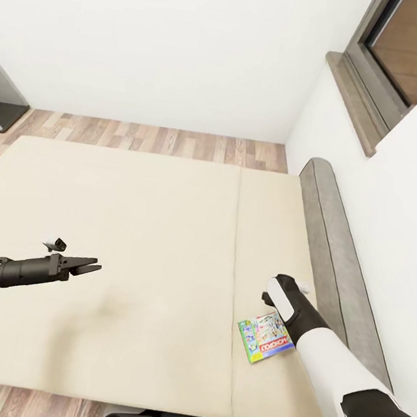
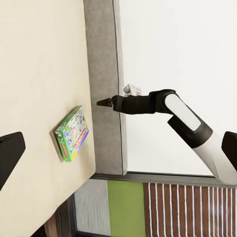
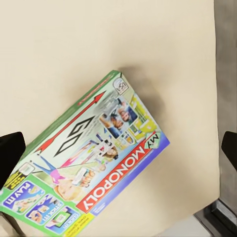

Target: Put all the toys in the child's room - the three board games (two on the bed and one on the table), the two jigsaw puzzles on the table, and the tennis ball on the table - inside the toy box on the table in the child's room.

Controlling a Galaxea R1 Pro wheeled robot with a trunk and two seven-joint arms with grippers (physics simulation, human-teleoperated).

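Monopoly board game point(image 1: 265, 338) lies flat on the beige bed point(image 1: 129, 257) at about 5 o'clock, beside the headboard point(image 1: 334, 251); right gripper point(image 1: 280, 296) hovers above it, jaws wide; left gripper point(image 1: 86, 265) open, empty

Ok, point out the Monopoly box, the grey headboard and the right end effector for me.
Monopoly box point(image 3: 94, 163), right wrist view: middle of the printed lid.
Grey headboard point(image 1: 334, 251), head view: its padded top edge beside the mattress.
Right end effector point(image 2: 105, 102), left wrist view: at its dark fingertips, over the headboard.
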